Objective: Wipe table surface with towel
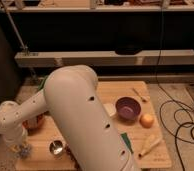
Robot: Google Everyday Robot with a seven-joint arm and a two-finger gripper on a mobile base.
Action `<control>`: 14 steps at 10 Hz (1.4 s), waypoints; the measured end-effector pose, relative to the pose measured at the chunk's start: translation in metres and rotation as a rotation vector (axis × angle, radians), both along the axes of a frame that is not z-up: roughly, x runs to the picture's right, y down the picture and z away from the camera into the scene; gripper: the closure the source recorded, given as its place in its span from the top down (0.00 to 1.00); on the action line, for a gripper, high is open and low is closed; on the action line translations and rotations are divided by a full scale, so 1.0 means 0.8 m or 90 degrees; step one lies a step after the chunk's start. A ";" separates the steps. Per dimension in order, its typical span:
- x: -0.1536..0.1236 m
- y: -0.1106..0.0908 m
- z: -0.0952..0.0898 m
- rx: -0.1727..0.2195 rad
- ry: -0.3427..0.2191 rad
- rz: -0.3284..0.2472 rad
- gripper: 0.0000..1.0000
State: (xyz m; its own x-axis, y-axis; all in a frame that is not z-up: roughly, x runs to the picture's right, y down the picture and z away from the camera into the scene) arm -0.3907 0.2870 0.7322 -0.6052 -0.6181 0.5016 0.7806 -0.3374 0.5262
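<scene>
Light wooden table surface (110, 92) in front of dark shelving (90, 57), with the white arm (80, 115) bent down to the lower left.
The gripper (19, 143), fingers pressed together, sits at the lower left of the frame with the blue-grey towel (25, 151) bunched right at its tip; whether the cloth is pinched cannot be told. A metal cup (56, 147) stands just right of it. The purple bowl (128, 108) and an orange (147, 120) lie close together at centre right.

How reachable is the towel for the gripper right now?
Probably yes: the shut gripper is down at the near-left corner of the table, right at the towel. Nothing shows between them; the metal cup stands apart, to the right.
</scene>
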 end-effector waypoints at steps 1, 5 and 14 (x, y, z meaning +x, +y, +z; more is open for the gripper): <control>0.002 0.007 -0.009 0.000 -0.004 0.001 0.00; 0.018 0.036 -0.028 -0.004 -0.012 0.001 0.00; 0.132 0.037 -0.030 -0.007 0.074 0.075 0.00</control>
State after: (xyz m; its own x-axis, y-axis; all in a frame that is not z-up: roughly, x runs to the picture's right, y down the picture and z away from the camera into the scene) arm -0.2850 0.3169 0.7085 -0.4669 -0.6750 0.5713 0.8700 -0.2347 0.4337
